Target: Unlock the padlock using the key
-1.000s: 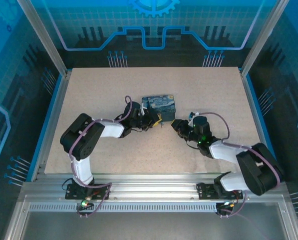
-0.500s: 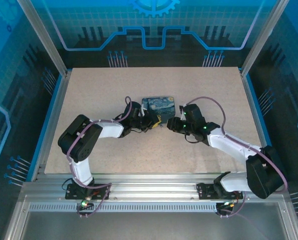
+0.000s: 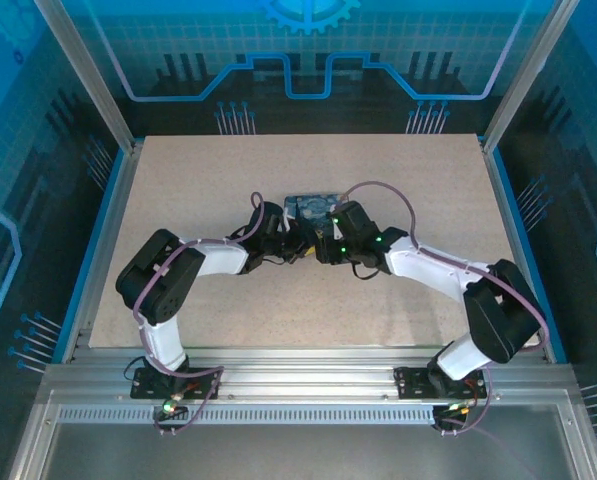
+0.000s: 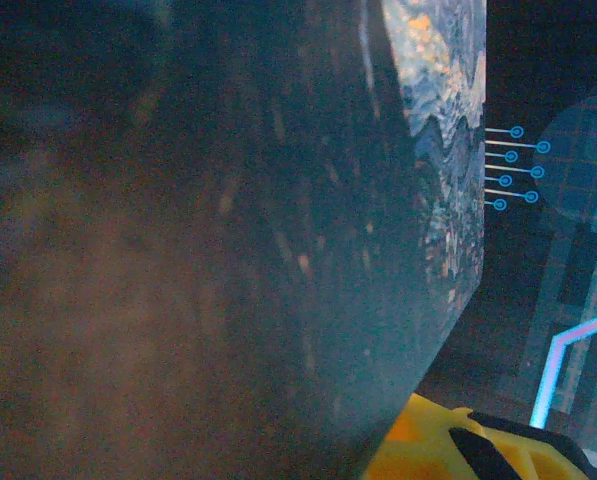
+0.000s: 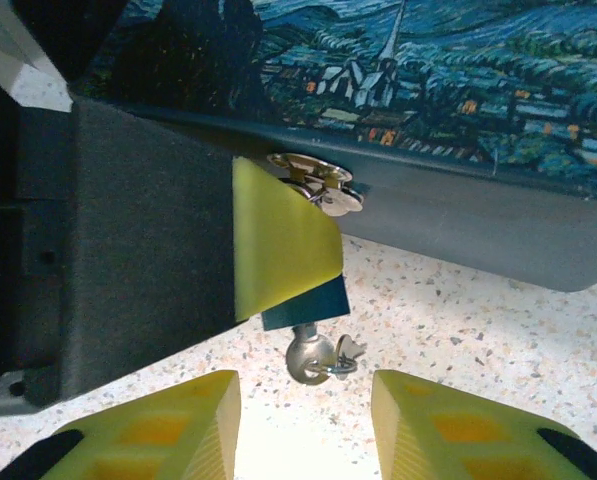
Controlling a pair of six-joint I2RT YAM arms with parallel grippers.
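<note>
On the left, the left gripper is pressing its yellow pad against the padlock, which is hanging at the clasp on the front wall of the tin. Its other finger is hidden, so I cannot tell whether it is truly clamped. Just under the padlock a small silver ring-ended piece is dangling, and I am taking it for the key.

My right gripper is sitting released, jaws spread, with the key lying just ahead of the gap and nearly centred. I am judging this step as closing on the key. That is calling for me to ease forward level, pinch it squarely, then twist gently without dragging the padlock off the pad.
</note>
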